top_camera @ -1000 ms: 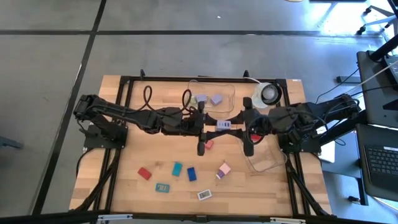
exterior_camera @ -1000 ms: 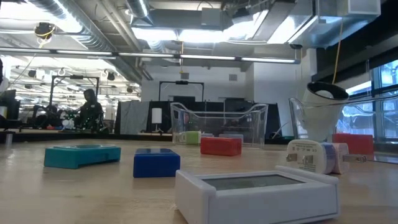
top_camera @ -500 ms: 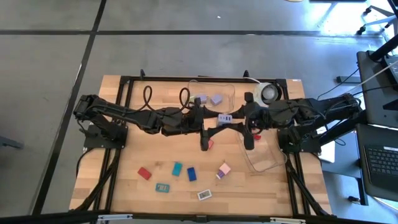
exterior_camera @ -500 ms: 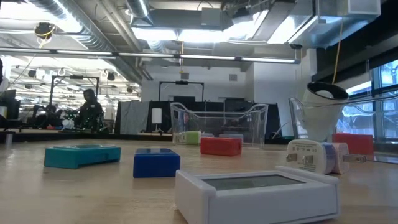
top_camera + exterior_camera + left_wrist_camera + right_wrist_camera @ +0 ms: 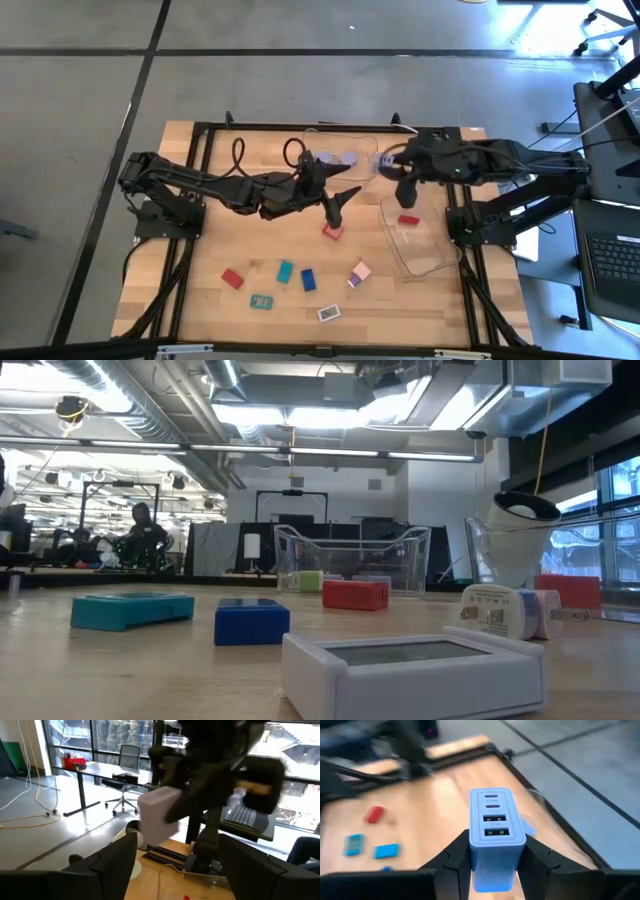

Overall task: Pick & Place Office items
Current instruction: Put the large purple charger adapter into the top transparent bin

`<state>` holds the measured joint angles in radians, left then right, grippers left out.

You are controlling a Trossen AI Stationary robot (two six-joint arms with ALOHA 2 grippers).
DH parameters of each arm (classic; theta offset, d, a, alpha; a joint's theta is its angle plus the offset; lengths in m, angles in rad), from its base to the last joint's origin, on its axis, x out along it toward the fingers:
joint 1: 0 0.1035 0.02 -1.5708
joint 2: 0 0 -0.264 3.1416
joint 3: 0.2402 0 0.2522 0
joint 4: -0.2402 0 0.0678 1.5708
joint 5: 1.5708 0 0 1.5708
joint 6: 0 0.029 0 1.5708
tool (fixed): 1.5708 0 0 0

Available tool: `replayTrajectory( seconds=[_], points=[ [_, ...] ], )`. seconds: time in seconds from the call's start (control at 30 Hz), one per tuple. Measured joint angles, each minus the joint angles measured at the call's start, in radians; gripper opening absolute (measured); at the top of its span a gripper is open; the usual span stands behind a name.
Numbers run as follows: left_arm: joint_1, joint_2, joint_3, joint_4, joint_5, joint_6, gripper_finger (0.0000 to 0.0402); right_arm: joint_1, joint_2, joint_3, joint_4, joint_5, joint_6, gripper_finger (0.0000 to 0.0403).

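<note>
Lavender-blue and blocky, a charger (image 5: 497,839) with four ports on its face sits clamped between the fingers of the right claw (image 5: 384,166), held up above the counter (image 5: 200,250) at the edge of the far clear tub (image 5: 340,145). The left claw (image 5: 338,196) hangs wide and holds nothing, high above a red block (image 5: 332,231) at mid-counter. Other office items lie loose toward the near edge: red (image 5: 232,279), teal (image 5: 285,270), blue (image 5: 309,279) and pink (image 5: 360,271) pieces.
</note>
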<state>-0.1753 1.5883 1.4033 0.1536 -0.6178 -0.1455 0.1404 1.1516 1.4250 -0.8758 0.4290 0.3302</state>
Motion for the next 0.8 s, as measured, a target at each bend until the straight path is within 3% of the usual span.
replayTrajectory(
  seconds=[0.27,0.47,0.8],
  points=[
    [-0.011,0.0,0.0,0.0,0.012,0.0,0.0271,-0.149,0.11,-0.001,-0.041,-0.007,-0.085,0.0119],
    [-0.048,0.0,0.0,-0.016,0.0,-0.016,0.0267,-0.282,0.224,-0.001,-0.023,-0.137,-0.183,0.0119],
    [-0.139,-0.001,0.0,-0.09,-0.174,-0.025,0.0267,-0.458,0.429,-0.001,0.123,-0.34,-0.268,0.0119]
  ],
)
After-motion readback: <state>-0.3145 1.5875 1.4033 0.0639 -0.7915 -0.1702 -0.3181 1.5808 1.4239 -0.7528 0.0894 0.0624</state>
